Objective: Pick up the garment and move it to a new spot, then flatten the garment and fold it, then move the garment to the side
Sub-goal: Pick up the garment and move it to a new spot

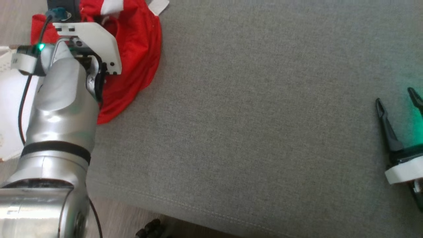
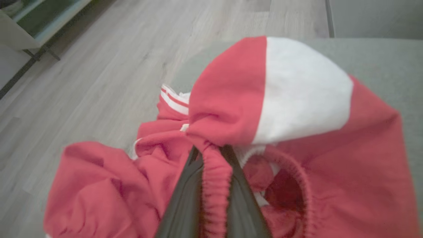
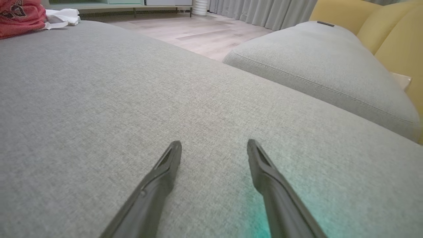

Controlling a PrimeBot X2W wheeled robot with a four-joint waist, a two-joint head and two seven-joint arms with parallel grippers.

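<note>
The left gripper (image 2: 211, 149) is pinched shut on the gathered elastic hem of the garment (image 2: 330, 158), a red piece with white panels and striped trim. The band runs up between its two dark fingers (image 2: 185, 198). In the head view the garment lies crumpled at eleven o'clock, on the far-left corner of the grey sofa cushion (image 1: 248, 115), next to the pale wooden floor (image 2: 99, 66). The right gripper (image 1: 394, 95) sits at three o'clock, jaws spread wide with nothing between them, low over bare cushion and well apart from the garment.
</note>
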